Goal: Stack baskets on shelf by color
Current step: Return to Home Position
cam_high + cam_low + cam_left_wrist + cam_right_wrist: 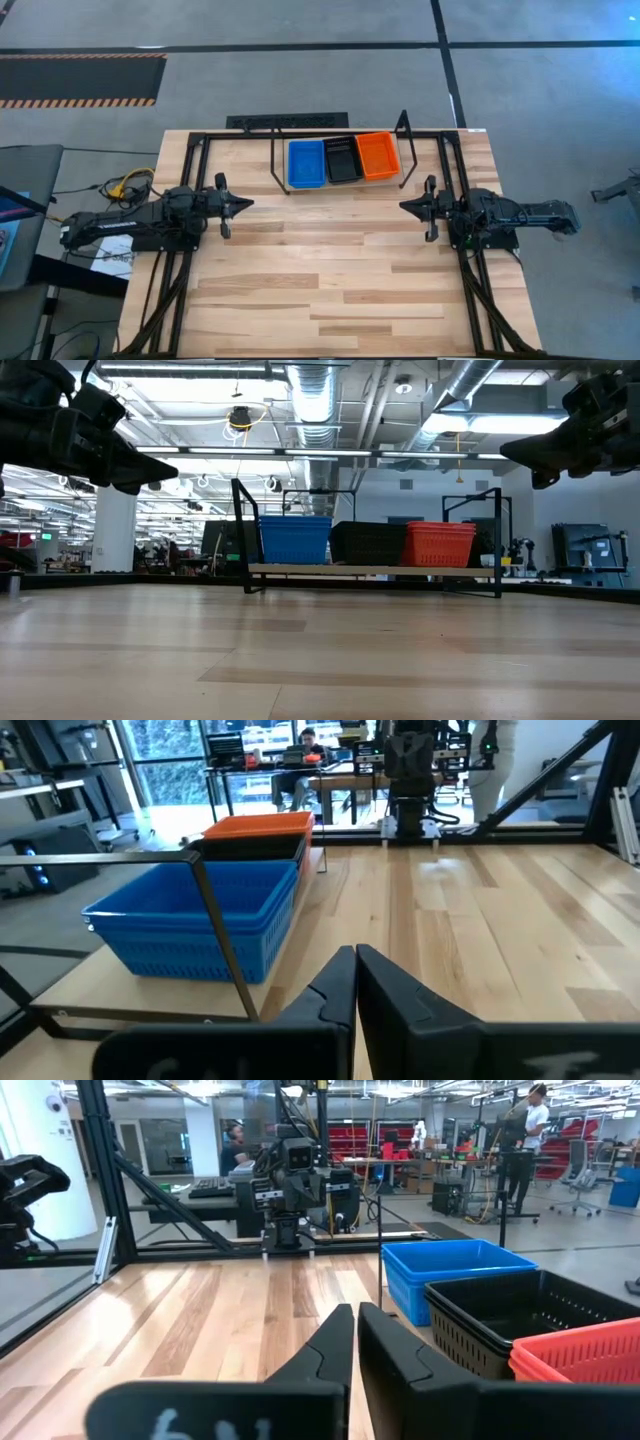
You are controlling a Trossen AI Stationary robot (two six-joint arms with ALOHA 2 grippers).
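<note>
Three piles of baskets stand side by side on the shelf (338, 186) near the table's far edge: blue (306, 163) on the left, black (342, 159) in the middle, red-orange (377, 155) on the right. In the low view the blue pile (295, 539), black pile (367, 543) and red-orange pile (440, 544) rest on the shelf board (372, 570). My left gripper (247, 204) hovers shut at the table's left, clear of the shelf. My right gripper (404, 207) hovers shut at the table's right. Both point toward the table's middle and hold nothing.
Black metal frame rods (190, 160) run along the table's left, right and far sides. The shelf's upright end loops (403, 125) stand above the baskets. Bare plank tabletop (330, 270) lies between and in front of the arms. People show in the room beyond.
</note>
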